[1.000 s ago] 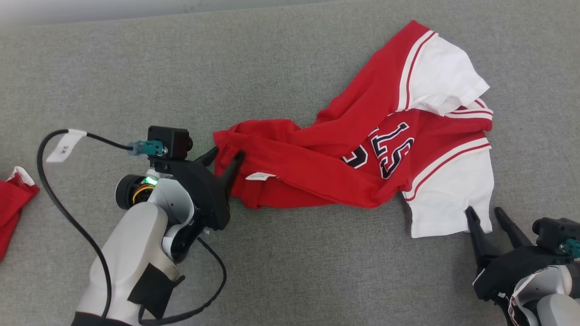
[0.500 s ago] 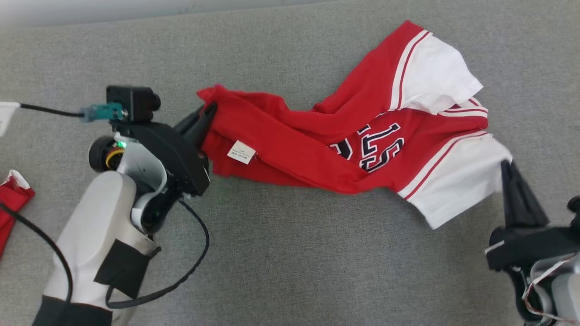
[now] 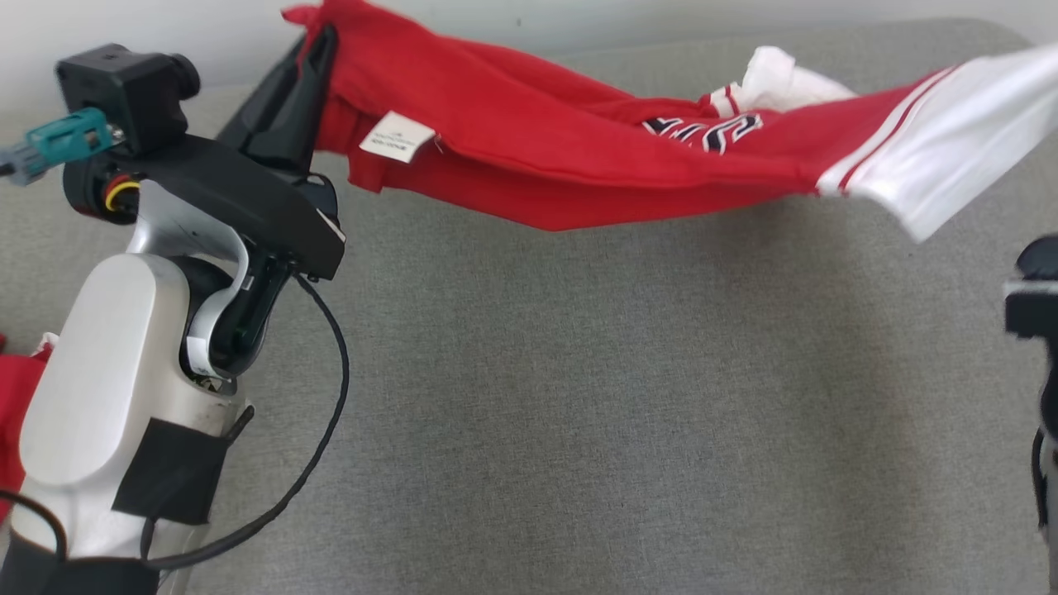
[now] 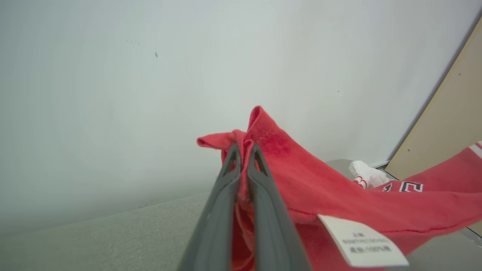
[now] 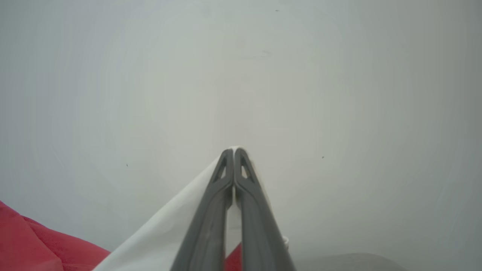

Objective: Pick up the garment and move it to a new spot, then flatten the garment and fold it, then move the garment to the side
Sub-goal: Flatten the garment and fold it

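The garment (image 3: 579, 165), a red jersey with white sleeves, hung in the air above the grey tabletop (image 3: 579, 413), strung from left to right between the two arms. The left claw (image 3: 322, 40) was clamped on a bunched red edge at the far left, its fingers pressed together with cloth between them, and a white label (image 3: 397, 136) dangled just beside the grip. The right claw (image 5: 234, 152) was closed on the thin edge of the white sleeve (image 3: 950, 157) at the right. The cloth looked twisted into a loose rope and not spread out, with the second sleeve crumpled at the far side.

The step in hand appeared to be the carry to a new spot. To do it well, both claws would probably need to travel level and at a steady spacing, taut enough to stop the middle from sagging onto the tabletop yet not so taut that the thin sleeve edge slips free. Setting it down away from the other red cloth (image 3: 12, 413) at the left edge would leave room to flatten it.
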### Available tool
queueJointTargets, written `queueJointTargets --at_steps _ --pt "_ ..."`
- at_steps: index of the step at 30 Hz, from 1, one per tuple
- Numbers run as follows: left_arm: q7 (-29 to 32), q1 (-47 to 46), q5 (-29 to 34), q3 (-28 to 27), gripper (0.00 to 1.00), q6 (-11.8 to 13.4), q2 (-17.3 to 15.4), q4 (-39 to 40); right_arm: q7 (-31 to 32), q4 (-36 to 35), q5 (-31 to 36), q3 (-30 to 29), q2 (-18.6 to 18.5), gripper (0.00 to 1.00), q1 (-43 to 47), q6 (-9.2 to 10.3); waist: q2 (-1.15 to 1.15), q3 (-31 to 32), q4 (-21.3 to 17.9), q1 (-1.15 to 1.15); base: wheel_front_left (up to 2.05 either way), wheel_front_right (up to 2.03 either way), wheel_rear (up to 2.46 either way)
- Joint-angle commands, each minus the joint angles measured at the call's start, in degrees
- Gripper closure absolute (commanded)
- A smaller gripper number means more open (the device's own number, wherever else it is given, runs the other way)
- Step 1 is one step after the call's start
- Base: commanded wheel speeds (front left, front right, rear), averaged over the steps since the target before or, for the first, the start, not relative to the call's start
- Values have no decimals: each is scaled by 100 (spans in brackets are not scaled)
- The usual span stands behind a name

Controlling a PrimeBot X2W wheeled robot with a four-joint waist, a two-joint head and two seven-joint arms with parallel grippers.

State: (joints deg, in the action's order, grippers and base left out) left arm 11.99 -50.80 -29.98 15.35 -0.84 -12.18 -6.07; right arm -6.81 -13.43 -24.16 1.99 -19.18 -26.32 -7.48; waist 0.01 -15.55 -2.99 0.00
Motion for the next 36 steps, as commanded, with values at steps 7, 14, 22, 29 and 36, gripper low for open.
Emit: queueJointTargets --at_steps 7,14,22,29,36 --pt "-418 245 351 -14 100 313 -12 895 35 -504 182 -17 -98 100 -530 -2 -1 409 168 0 0 0 0" --pt "-682 565 755 -22 100 662 -83 1736 67 -1084 364 -52 -57 100 -639 -2 -1 648 271 0 0 0 0" --pt "-782 946 1028 20 100 952 -112 2508 64 -1503 523 -71 29 100 -445 -2 -1 799 326 0 0 0 0" --pt "-655 1128 967 74 100 999 -150 2527 124 -1461 489 -71 63 100 -344 -1 -1 739 332 0 0 0 0" --pt "-541 1133 831 87 100 947 -145 2197 157 -1221 366 -60 73 100 -360 -2 -1 636 298 0 0 0 0"
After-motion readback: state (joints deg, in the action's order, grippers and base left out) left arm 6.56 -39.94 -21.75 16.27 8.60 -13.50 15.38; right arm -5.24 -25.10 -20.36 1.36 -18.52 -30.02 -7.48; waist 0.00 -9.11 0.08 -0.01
